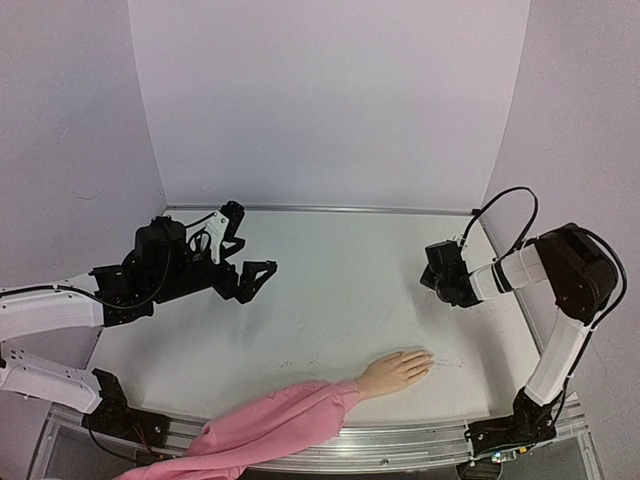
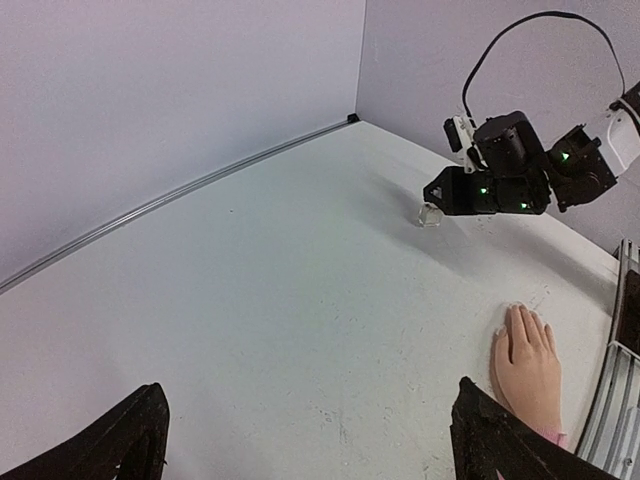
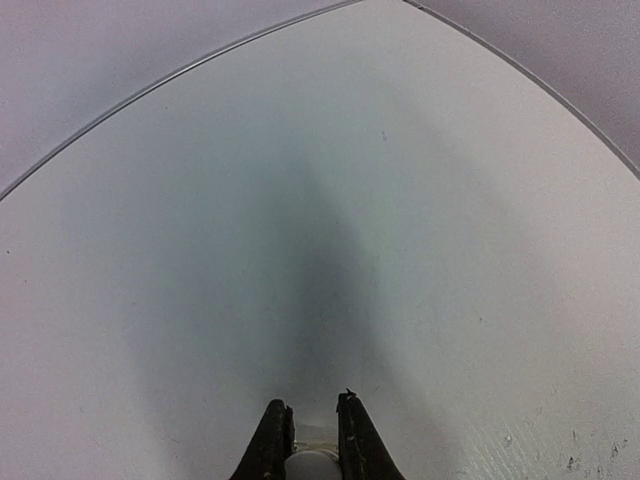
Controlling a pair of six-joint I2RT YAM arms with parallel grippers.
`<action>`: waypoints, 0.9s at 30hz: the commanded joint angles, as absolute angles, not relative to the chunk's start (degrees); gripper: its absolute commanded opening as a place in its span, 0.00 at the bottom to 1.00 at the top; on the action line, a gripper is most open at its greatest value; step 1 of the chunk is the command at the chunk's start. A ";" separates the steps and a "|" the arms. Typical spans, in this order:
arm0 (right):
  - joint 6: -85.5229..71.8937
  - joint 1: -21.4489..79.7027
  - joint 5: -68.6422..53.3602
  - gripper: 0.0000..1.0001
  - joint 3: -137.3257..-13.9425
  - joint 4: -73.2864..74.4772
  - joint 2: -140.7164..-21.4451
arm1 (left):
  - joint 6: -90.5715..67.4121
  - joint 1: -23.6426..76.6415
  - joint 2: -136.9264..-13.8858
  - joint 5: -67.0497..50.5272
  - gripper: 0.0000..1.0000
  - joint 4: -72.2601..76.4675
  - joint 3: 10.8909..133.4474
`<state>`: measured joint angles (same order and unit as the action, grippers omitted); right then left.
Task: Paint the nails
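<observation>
The peach mannequin hand lies palm down near the table's front edge, with its pink sleeve running to the left. Its nails are barely distinguishable at the fingertips; they also show in the left wrist view. My right gripper is low at the right side of the table, behind the hand, and is shut on a small white bottle, which also shows in the left wrist view. My left gripper is wide open and empty above the left of the table.
The white table is walled at the back and on both sides. A metal rail runs along the front edge. The right arm's black cable loops above its wrist.
</observation>
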<state>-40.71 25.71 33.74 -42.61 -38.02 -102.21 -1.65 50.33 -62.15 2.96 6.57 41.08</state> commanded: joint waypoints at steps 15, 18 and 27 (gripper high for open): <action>-32.17 25.92 28.10 0.78 -40.09 -42.37 -95.44 | -11.06 40.19 -59.98 4.26 0.99 8.93 39.81; -29.05 25.59 25.72 0.93 -39.54 -40.56 -88.90 | -10.81 37.93 -58.66 8.11 0.99 8.61 39.56; -14.04 19.02 6.25 0.98 -37.25 -35.53 -63.16 | -12.00 23.35 -53.07 8.31 0.99 7.85 39.37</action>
